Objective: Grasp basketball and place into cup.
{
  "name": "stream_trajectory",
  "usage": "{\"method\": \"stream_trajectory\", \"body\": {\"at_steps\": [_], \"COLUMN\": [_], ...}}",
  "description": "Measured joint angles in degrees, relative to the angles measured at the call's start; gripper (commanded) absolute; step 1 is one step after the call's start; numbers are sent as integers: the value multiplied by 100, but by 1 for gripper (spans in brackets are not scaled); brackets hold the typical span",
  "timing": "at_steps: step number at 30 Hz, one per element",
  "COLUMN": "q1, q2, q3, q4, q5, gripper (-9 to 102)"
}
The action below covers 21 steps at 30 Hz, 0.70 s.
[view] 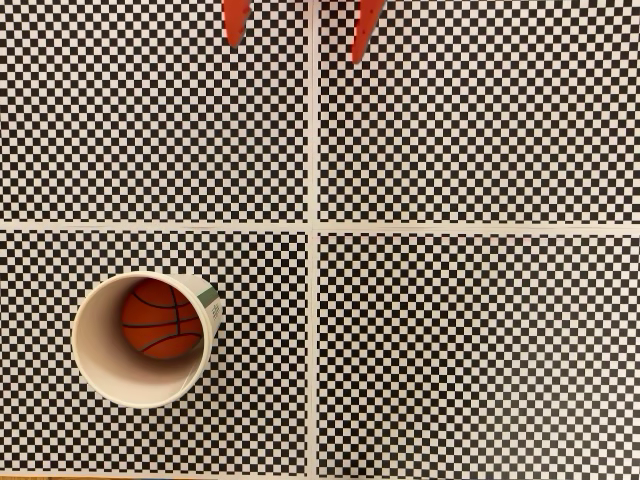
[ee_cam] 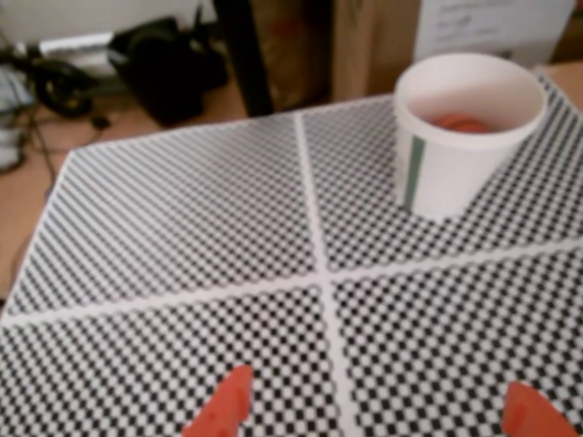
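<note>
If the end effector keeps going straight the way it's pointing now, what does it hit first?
Probably just the checkerboard mat. The open end effector points along the mat's centre line; the cup, basketball inside, sits off to the right in the wrist view. Depth is unclear.

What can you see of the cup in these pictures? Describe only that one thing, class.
The cup looks like cream-white paper with a rolled round rim and a green mark on its outer wall. It stands upright, mouth open, on the checkered mat, in the lower left quarter of the fixed view. The basketball lies inside it. The pincer is well clear.
</note>
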Motion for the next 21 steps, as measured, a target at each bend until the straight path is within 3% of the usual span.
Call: {"method": "stream_trajectory", "body": {"at_steps": [6,15,21], "q1": [105,132,237], "q2": [105,105,105], "q3": [237,1301,1740], "q4": [-343,-2391,-3234], "q5": [-70,-97,-422], "gripper": [30,26,23]}}
